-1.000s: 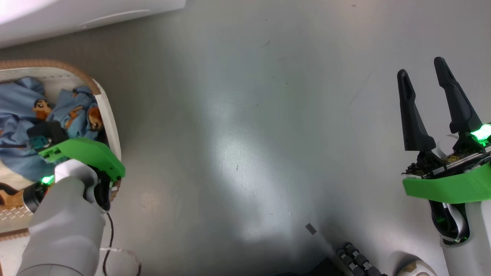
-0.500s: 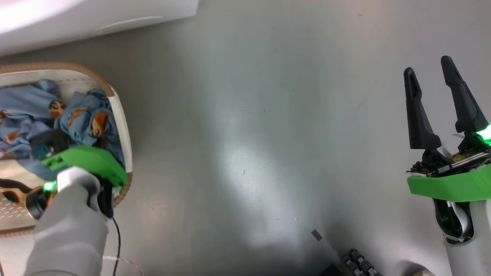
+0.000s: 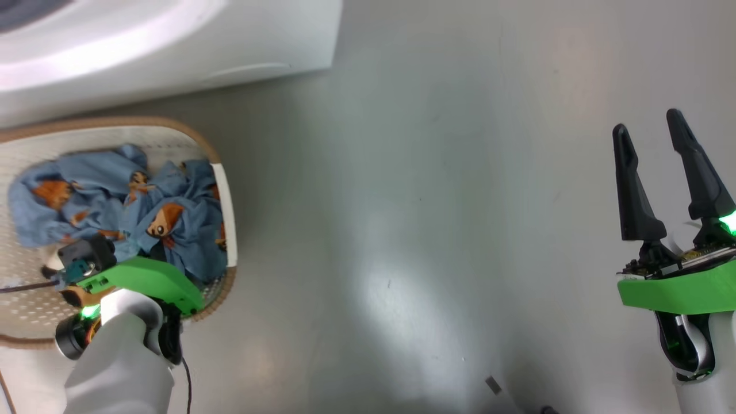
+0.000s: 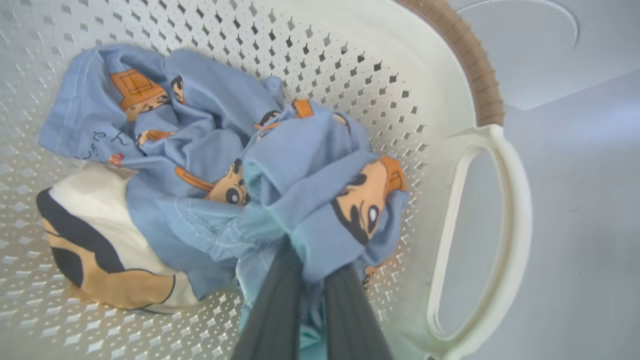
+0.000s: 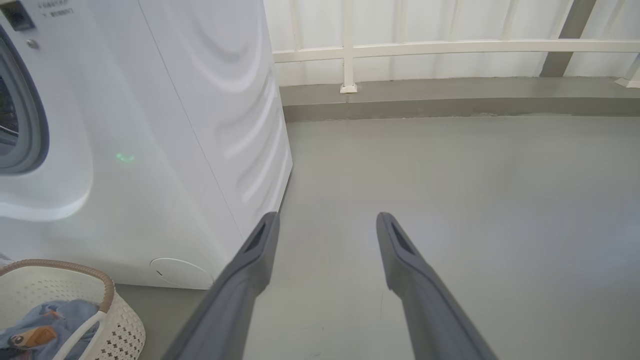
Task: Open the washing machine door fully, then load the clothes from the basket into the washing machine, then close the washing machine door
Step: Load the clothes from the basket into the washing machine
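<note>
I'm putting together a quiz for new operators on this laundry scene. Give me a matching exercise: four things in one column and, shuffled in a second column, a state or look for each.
Things
1. left gripper
2. right gripper
3. basket
4. washing machine

States
A. white, with a round flap low on its front
B. open, above the grey floor
C. shut on the clothes
D. brown rim, perforated cream wall

Pairs: 1-C, 2-B, 3-D, 4-A
</note>
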Tool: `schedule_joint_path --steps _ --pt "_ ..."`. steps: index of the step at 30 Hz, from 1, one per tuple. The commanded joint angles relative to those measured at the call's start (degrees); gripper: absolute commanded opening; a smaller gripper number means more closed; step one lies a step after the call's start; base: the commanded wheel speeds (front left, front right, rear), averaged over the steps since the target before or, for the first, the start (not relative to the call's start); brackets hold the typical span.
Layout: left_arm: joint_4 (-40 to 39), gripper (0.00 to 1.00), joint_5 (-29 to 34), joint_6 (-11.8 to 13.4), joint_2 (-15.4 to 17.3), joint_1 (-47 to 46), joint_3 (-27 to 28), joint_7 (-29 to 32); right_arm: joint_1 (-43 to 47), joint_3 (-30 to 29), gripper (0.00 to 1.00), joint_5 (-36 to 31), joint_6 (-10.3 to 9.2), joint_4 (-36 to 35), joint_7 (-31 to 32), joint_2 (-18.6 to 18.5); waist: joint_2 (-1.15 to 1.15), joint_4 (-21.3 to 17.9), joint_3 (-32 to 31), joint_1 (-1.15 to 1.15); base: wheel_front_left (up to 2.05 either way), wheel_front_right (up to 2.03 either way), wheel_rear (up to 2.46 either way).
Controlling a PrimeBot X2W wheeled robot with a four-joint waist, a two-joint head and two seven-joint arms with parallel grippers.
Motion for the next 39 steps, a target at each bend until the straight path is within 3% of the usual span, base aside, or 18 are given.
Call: schedule_joint_path --steps 1,10,23,39 --pt "-3.27 0.0 1.39 0.64 1.91 3.57 1.73 -0.68 2.69 0.76 1.0 -0.94 0.09 -1.02 -0.68 -0.69 0.0 1.73 -3.05 0.01 0.0 0.0 0.0" --pt "-17.93 0.0 7.98 2.74 1.12 12.81 5.45 -0.7 5.47 1.0 1.0 -1.43 0.09 0.21 -0.68 -1.11 0.0 3.94 -9.17 0.01 0.0 0.0 0.0" --pt "-37.56 0.0 18.03 2.36 -1.25 24.31 8.51 -0.71 9.81 4.15 1.0 -2.11 0.09 2.15 -0.68 0.21 0.0 7.51 -19.98 0.01 0.0 0.0 0.0" --pt "-49.81 0.0 22.93 1.07 -1.59 36.11 6.2 -0.71 16.37 6.48 1.0 -3.69 0.09 5.26 -0.67 3.57 0.0 8.29 -33.34 0.01 0.0 0.0 0.0"
